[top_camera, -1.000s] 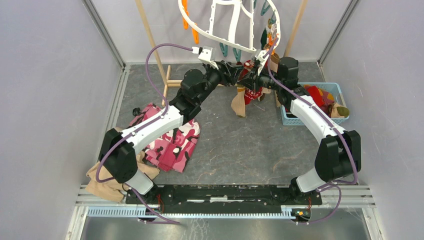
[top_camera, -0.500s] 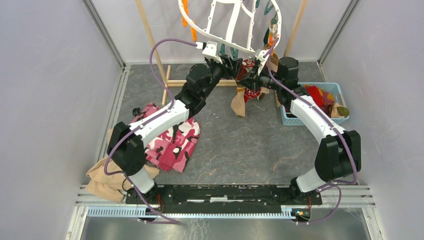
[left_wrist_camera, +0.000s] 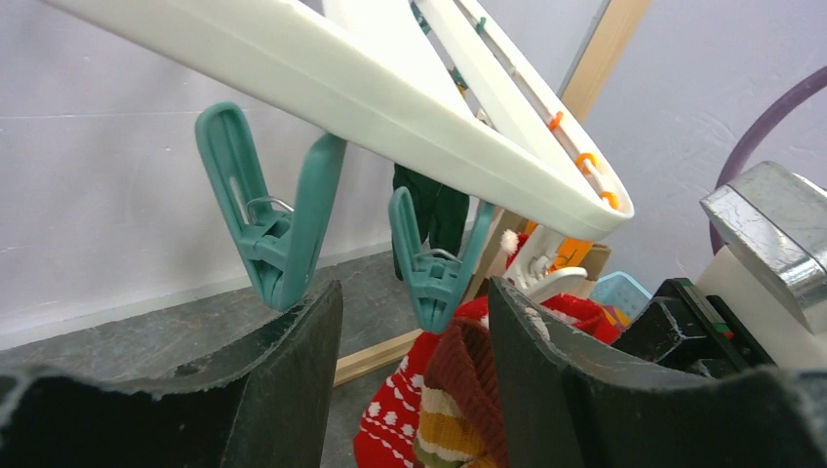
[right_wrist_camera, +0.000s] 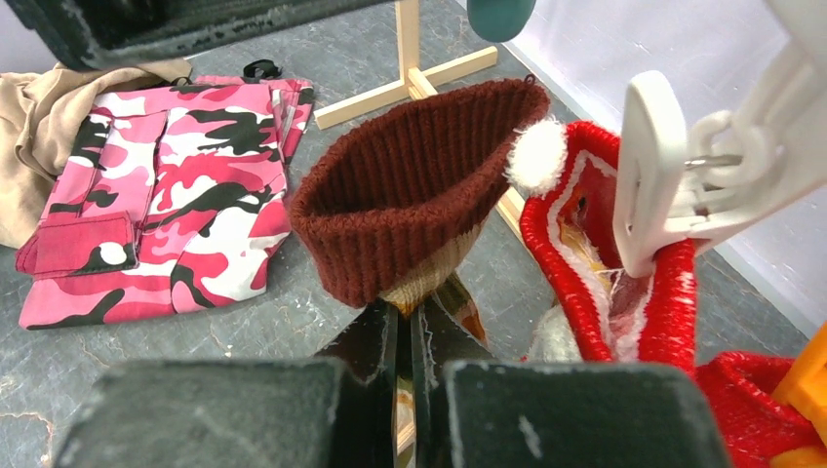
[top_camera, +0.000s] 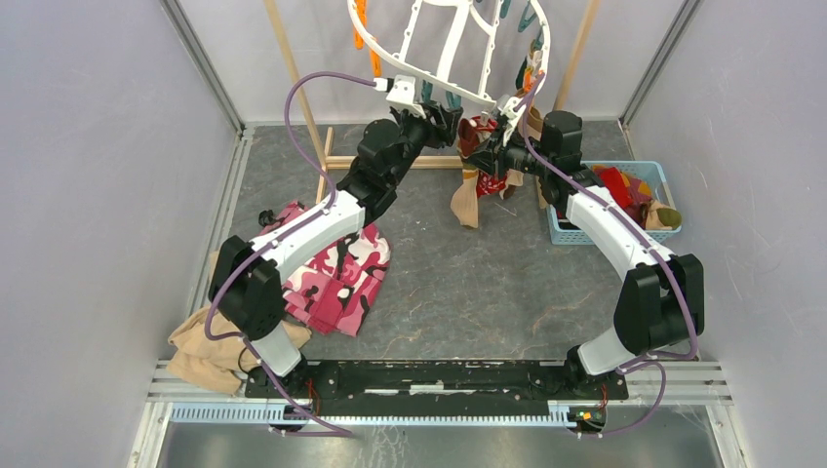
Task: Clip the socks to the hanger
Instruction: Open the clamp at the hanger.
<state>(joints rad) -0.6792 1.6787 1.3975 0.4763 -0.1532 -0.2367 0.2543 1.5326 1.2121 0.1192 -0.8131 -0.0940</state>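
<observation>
Grey stone-patterned floor (top_camera: 458, 283) lies under the hanger (left_wrist_camera: 390, 107), whose teal clip (left_wrist_camera: 432, 268) dangles straight down between the fingers of the left gripper (left_wrist_camera: 412, 302), which is spread wide and grips nothing. The right gripper (right_wrist_camera: 405, 327), clenched on the maroon striped sock (right_wrist_camera: 410, 195), holds its cuff upright just below and right of that clip.

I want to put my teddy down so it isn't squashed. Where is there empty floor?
The big bare patch is the middle of the grey floor, between the pink camouflage cloth and the blue basket. It is crowded at the back, under the hanger, where socks hang.
</observation>
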